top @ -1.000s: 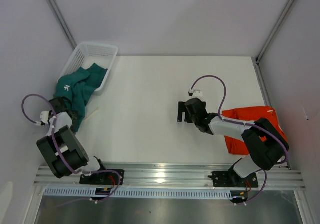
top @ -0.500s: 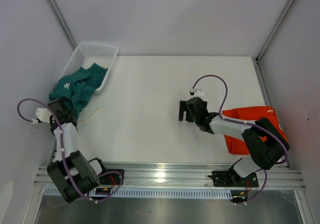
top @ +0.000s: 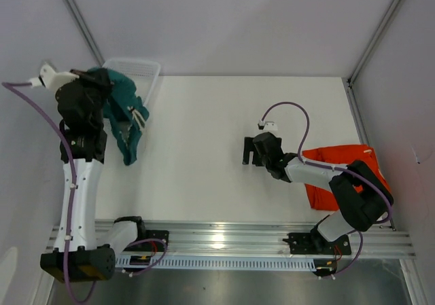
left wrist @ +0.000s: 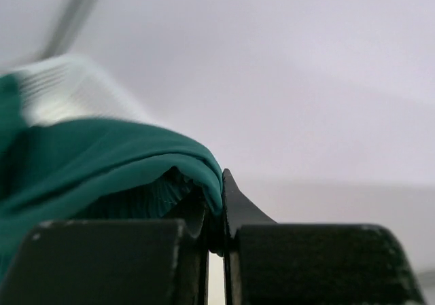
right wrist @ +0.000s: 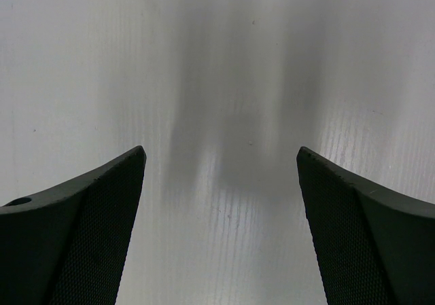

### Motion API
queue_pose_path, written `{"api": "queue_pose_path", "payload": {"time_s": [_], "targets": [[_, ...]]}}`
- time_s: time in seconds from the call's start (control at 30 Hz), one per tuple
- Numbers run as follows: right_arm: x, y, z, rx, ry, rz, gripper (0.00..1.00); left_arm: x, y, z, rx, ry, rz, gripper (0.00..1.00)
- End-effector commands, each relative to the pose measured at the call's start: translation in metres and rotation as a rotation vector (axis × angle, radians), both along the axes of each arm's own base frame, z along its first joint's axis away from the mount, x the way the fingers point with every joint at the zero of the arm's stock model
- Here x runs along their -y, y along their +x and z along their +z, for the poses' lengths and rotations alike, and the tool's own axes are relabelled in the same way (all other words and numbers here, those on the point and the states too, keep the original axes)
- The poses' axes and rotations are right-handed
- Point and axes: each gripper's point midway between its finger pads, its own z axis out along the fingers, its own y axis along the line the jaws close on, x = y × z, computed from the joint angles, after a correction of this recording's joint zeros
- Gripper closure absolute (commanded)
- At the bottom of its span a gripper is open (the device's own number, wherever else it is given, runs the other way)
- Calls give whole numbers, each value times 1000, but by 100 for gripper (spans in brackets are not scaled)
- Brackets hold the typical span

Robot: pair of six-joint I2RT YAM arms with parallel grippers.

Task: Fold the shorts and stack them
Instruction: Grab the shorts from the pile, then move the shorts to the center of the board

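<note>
No text, label, brand, number or sign could be read in any view: none was made out on the teal shorts (top: pixel 126 111), the orange shorts (top: pixel 340 157), the basket (top: pixel 146 67) or the surface (top: pixel 204 115).
</note>
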Motion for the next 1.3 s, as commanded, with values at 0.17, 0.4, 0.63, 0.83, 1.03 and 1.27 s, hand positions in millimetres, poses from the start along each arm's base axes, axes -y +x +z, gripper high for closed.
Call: {"api": "queue_pose_path", "payload": {"time_s": [0.17,0.4,0.63,0.83,1.03,1.27], "targets": [[-2,12,31,100,61,-15,8,109,-62,218,519,323,-358,100],[-14,0,57,204,182,80,9,147,-134,239,712,285,-542,100],[-9,-6,80,299,234,82,9,181,-182,252,861,126,-814,100],[-2,-13,99,372,277,79,10,201,-154,232,785,-29,-872,100],[10,-19,112,433,292,49,10,212,-63,126,430,-198,-681,100],[4,-38,139,518,369,149,14,220,-10,25,136,-257,-534,100]]}}
